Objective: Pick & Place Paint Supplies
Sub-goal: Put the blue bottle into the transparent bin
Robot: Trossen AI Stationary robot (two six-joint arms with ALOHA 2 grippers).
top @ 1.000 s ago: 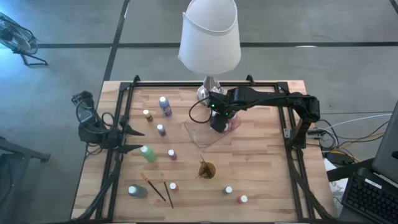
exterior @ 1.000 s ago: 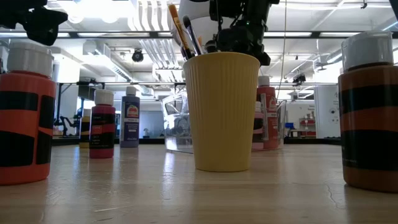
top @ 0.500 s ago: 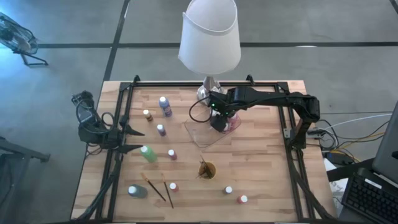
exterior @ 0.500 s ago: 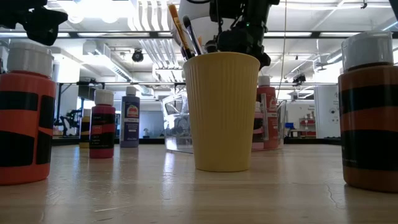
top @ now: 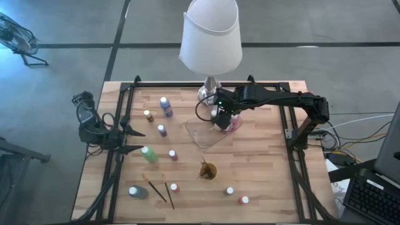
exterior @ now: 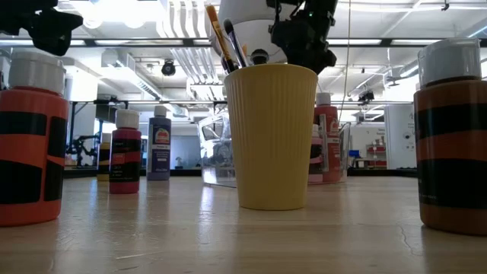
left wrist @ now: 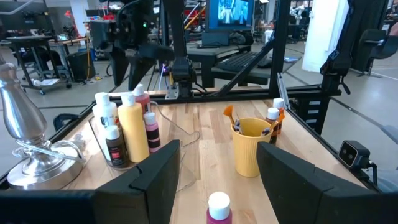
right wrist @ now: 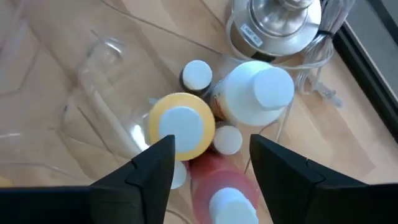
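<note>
My right gripper (top: 224,120) hangs open over the clear tray (top: 206,136), above the bottles standing in its far right corner. The right wrist view looks down on them: a yellow bottle (right wrist: 180,124), a white one (right wrist: 258,96), a pink one (right wrist: 221,186) and a small dark one (right wrist: 197,74). More white-capped bottles stand about the table: purple (top: 165,106), green (top: 149,154), grey (top: 137,192), red (top: 244,200). Two thin brushes (top: 159,189) lie flat near the grey bottle. My left gripper (top: 139,140) waits open at the table's left edge.
A yellow cup (top: 208,170) holding brushes stands near the table's middle, toward the near edge. A lamp with a white shade (top: 210,37) and a silver foot (right wrist: 273,22) stands just beyond the tray, its cord beside it. A black frame (top: 287,112) runs around the table.
My right gripper has risen from among the bottles in the tray and shifted slightly toward the far right. The bottles in the tray stay where they were. The left arm has kept still.
</note>
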